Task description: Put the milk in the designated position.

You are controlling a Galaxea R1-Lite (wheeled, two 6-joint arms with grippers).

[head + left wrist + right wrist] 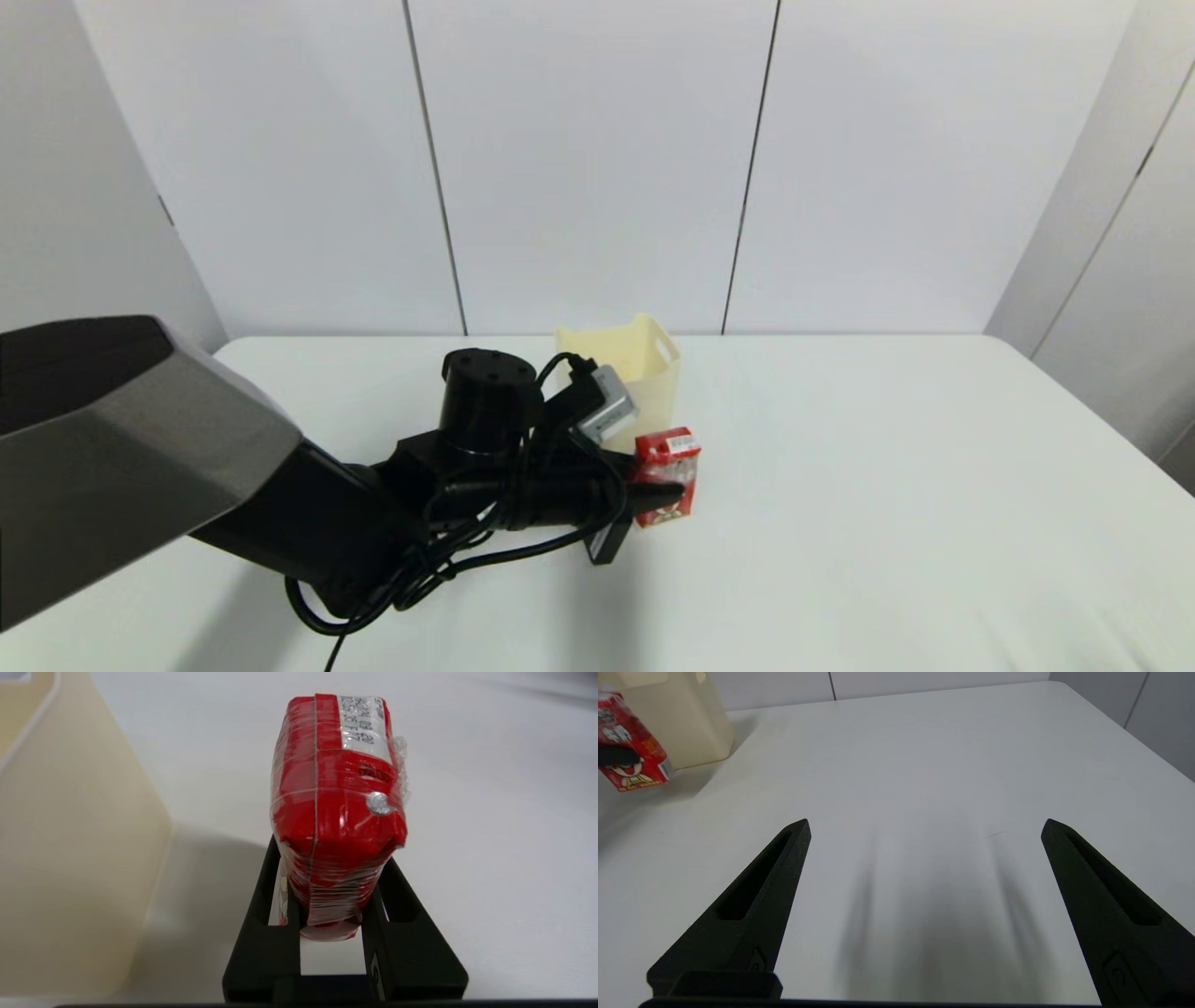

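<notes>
Left arm, head view: grey upper link nearest the lens, black forearm reaching forward and right over the white table (887,485), wrist level. Its left gripper (665,492) grips the milk (668,461) by its two sides; the carton is tilted, just in front of the cream bin (644,369).

Left wrist view: both my fingers (280,933) pressed against the shrink-wrapped red carton (334,798), with the bin wall (79,858) close alongside. To do this well, I judge I should level the carton, carry it clear of the bin, and seat it flat on bare tabletop before letting go.

Right wrist view: right gripper (924,826) spread wide, holding nothing, low over the table's right half; milk (630,760) well off to the left.
</notes>
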